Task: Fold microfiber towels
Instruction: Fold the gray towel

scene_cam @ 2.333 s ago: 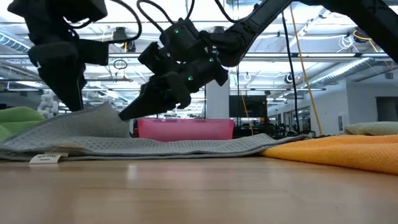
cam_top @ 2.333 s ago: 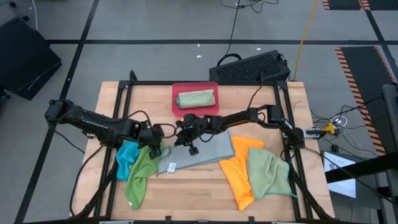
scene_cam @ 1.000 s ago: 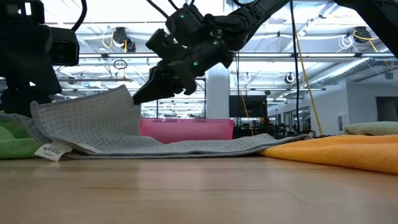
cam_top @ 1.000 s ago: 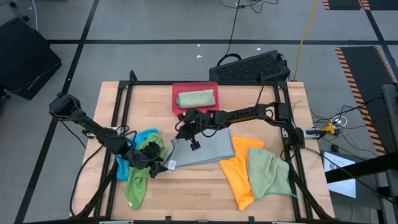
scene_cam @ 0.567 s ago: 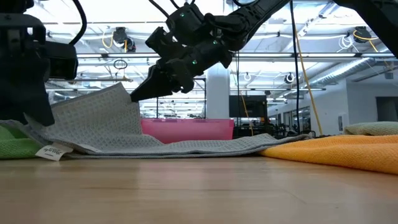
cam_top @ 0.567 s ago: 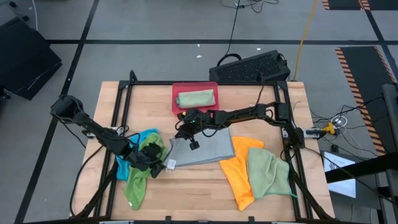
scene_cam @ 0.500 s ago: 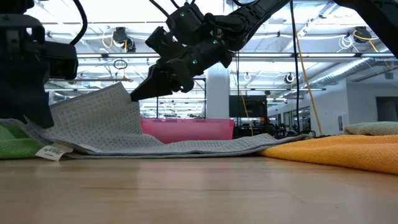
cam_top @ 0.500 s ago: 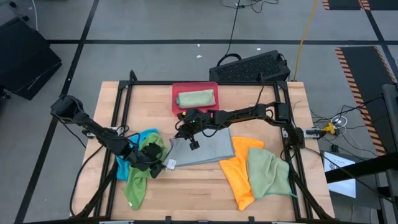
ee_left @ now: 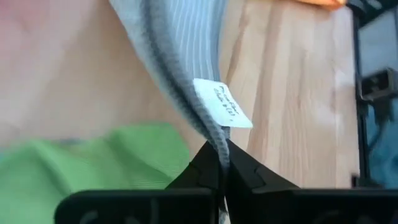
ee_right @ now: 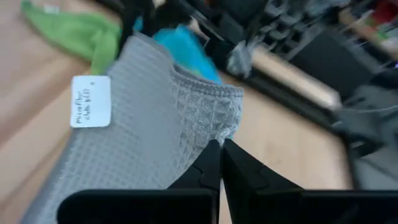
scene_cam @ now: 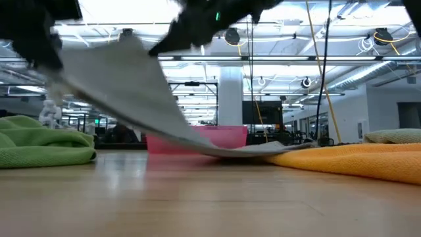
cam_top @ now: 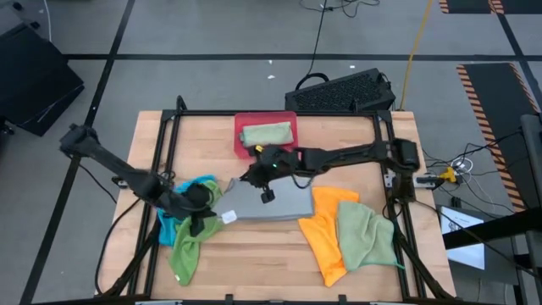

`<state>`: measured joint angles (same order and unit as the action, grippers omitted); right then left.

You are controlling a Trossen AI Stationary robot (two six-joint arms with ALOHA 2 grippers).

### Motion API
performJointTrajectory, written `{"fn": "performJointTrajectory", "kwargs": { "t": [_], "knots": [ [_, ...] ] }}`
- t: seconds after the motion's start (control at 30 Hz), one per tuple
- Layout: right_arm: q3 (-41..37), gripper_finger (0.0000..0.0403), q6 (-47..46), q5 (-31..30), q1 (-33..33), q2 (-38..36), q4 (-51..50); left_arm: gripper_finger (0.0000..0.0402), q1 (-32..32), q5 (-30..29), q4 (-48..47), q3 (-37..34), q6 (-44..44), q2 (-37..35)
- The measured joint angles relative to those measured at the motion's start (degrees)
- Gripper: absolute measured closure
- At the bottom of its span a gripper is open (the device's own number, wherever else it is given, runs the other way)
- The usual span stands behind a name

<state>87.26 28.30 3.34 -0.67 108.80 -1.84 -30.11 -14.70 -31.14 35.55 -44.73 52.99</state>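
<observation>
A grey microfiber towel (cam_top: pixel 271 203) hangs between both grippers, its left side raised and its right part (scene_cam: pixel 263 149) lying on the table. My left gripper (cam_top: pixel 213 213) is shut on the near-left corner by a white label (ee_left: pixel 222 112). My right gripper (cam_top: pixel 251 176) is shut on the far-left corner. A blue towel (cam_top: pixel 182 199) and a green towel (cam_top: pixel 190 241) lie under the left arm. An orange towel (cam_top: pixel 330 229) and a pale green towel (cam_top: pixel 366 237) lie at the right. My left gripper pinches the grey towel's hemmed edge (ee_left: pixel 216 142) between its two fingers, right beside the white label at the near-left corner. The fingers slant down from the table's left. That corner is lifted clear, and the cloth runs away from it toward the table. My right gripper pinches the grey towel's far-left corner (ee_right: pixel 219 132) between its two fingers, coming from the table's right and slanting slightly down. The corner is lifted clear, and the cloth (scene_cam: pixel 131 79) slopes down from it to the part that lies on the table.
A pink-red tray (cam_top: pixel 240 135) at the far middle holds a folded green towel (cam_top: pixel 267 134). A black case (cam_top: pixel 343 91) lies beyond the far edge. Bare wood shows along the near edge between the green and orange towels.
My left gripper has taken hold of the grey towel's labelled near-left corner and risen. My right gripper has risen too with the far-left corner. The towel's left side has lifted off the table into a sloping sheet; its right part has stayed down.
</observation>
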Motion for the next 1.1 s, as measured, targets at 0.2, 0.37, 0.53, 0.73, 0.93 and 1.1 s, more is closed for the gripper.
{"fn": "performJointTrajectory", "kwargs": {
  "t": [0.2,0.37,0.53,0.73,0.93,1.1],
  "knots": [
    [0.0,0.0401,-0.6,-15.3,8.5,-7.5,-1.6,0.0396,0.1,2.4,-15.0,15.2,15.2,-4.4],
    [0.1,0.0401,-0.5,-26.8,16.4,-11.3,0.6,0.0397,0.1,4.0,-20.1,26.4,25.0,-4.1],
    [0.1,0.0401,2.7,-36.4,22.6,-11.9,6.0,0.0398,0.1,2.7,-22.5,35.9,34.2,-2.6],
    [0.1,0.0401,5.4,-40.2,27.1,-11.9,12.0,0.0395,0.1,3.3,-22.7,41.2,41.0,-1.2],
    [0.1,0.0401,5.2,-44.6,27.0,-11.9,9.4,0.0397,2.3,-4.5,-27.2,40.1,44.8,2.0],
    [0.1,0.0401,-1.4,-45.3,22.0,-12.0,0.1,0.0394,8.2,-9.9,-32.3,38.2,44.9,7.5]
  ]
}}
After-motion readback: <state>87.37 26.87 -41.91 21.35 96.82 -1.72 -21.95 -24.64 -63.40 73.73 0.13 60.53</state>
